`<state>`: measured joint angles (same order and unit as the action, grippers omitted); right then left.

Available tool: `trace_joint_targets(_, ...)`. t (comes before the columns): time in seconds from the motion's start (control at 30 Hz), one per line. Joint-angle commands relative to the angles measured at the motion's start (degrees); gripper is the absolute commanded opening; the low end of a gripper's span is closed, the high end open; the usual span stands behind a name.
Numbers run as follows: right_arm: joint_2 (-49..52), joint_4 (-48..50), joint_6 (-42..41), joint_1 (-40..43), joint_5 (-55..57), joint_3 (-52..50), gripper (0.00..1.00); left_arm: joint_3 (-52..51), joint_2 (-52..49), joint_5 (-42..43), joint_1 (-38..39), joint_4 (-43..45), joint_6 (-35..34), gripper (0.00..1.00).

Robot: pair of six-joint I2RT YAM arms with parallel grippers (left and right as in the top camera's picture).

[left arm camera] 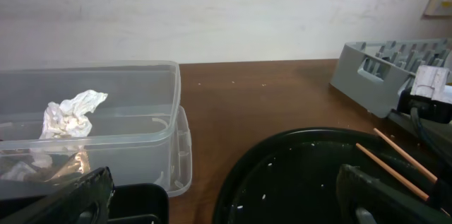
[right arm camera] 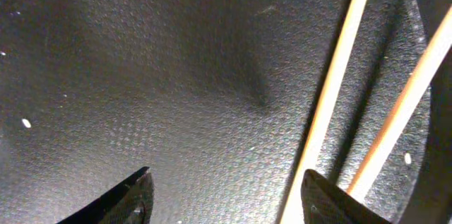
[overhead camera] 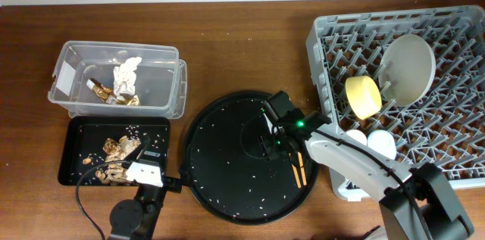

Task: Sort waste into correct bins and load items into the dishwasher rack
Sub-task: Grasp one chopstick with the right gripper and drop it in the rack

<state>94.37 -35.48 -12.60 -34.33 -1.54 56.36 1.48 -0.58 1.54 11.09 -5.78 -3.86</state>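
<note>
Two wooden chopsticks point(overhead camera: 297, 167) lie on the right part of the large round black tray point(overhead camera: 227, 187); they also show in the right wrist view point(right arm camera: 332, 90) and the left wrist view point(left arm camera: 395, 164). My right gripper point(overhead camera: 276, 140) point(right arm camera: 226, 189) is open low over that tray, its right finger over one chopstick. My left gripper point(overhead camera: 155, 176) point(left arm camera: 226, 203) is open and empty between the small black tray point(overhead camera: 76, 130) and the round tray. The clear tub point(overhead camera: 170, 92) holds the white napkin point(overhead camera: 126, 75) and shiny wrapper point(overhead camera: 106, 92). Food scraps point(overhead camera: 115, 149) lie in the small black tray. The grey rack point(overhead camera: 455, 149) holds the plate point(overhead camera: 409, 70) and yellow bowl point(overhead camera: 364, 96).
Rice grains point(overhead camera: 250, 194) are scattered on the round tray. Two white rounded things point(overhead camera: 371, 143) sit at the rack's front left. The rack's corner point(left arm camera: 367, 75) shows at the right of the left wrist view. A black cable point(overhead camera: 87, 210) runs along the table's front left.
</note>
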Motion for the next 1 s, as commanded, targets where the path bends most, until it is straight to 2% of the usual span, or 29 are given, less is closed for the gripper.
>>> trace_joint_targets(0.0,1.8,-0.2,1.4,-0.1,5.3,0.3,0.66,-0.4,0.3,0.4,-0.3,0.2,0.9,1.00)
trace_joint_targets(0.07,5.4,0.2,1.4,-0.1,4.9,-0.2,0.64,-0.4,0.3,0.4,-0.3,0.2,0.9,1.00)
trace_joint_targets(0.1,7.2,0.5,1.3,-0.2,4.5,-0.2,0.60,-0.4,0.3,0.4,-0.3,0.2,0.9,0.99)
trace_joint_targets(0.13,8.7,0.6,1.2,-0.2,2.3,-0.2,0.49,-0.4,0.3,0.4,-0.3,0.2,0.9,1.00)
trace_joint_targets(0.17,9.2,0.6,1.2,-0.2,0.0,-0.2,0.43,-0.4,0.3,0.4,-0.3,0.2,0.9,1.00)
trace_joint_targets(0.23,8.0,0.3,1.2,-0.2,-4.2,-0.1,0.18,-0.4,0.3,0.4,-0.3,0.2,0.9,0.99)
trace_joint_targets(0.3,5.6,-0.4,-1.5,-0.2,-5.4,0.5,0.11,-0.4,0.3,0.4,-0.3,0.2,0.9,0.99)
trace_joint_targets(0.33,3.5,-1.3,-2.5,-0.2,-5.6,1.2,0.04,-0.4,0.3,0.4,-0.3,0.2,0.9,0.99)
trace_joint_targets(0.47,-12.1,-3.6,-4.0,2.6,-4.5,3.7,0.04,-0.4,0.3,0.4,-0.3,0.2,0.9,1.00)
trace_joint_targets(0.57,-22.3,-5.6,-3.2,8.1,4.6,3.8,0.04,-0.4,0.3,0.4,-0.3,0.2,0.9,0.99)
trace_joint_targets(0.6,-23.7,-5.2,0.0,9.7,6.6,3.8,0.04,-0.4,0.3,0.4,-0.3,0.2,0.9,1.00)
trace_joint_targets(0.63,-24.8,-2.2,9.9,13.1,7.5,3.8,0.04,-0.4,0.3,0.4,-0.3,0.2,0.9,0.99)
trace_joint_targets(0.8,-16.8,10.8,18.2,20.9,11.9,3.7,0.04,-0.4,0.3,0.4,-0.3,0.2,0.9,0.99)
trace_joint_targets(0.9,-10.8,16.1,25.6,22.2,16.4,3.7,0.04,-0.4,0.3,0.4,-0.3,0.2,0.9,1.00)
trace_joint_targets(0.97,-7.6,18.4,25.9,22.1,20.4,3.7,0.04,-0.4,0.3,0.4,-0.3,0.2,0.9,1.00)
